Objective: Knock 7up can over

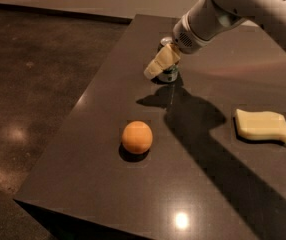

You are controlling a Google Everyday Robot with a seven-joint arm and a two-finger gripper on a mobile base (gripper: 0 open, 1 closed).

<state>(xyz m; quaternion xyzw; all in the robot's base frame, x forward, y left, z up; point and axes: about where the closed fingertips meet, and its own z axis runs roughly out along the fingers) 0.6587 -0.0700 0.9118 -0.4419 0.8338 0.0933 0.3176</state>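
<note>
The 7up can (pixel 169 74) stands upright near the far left part of the dark table (pixel 193 184). Only its silver top and lower body show, since my gripper is in front of it. My gripper (pixel 159 64), with pale cream fingers, reaches down from the upper right and sits against the can's near-left side. The white arm (pixel 218 19) comes in from the top right corner.
An orange ball (pixel 137 137) lies on the table nearer the front, left of centre. A pale yellow wavy sponge (pixel 262 125) lies at the right. The table's left edge (pixel 83 104) drops to a dark polished floor.
</note>
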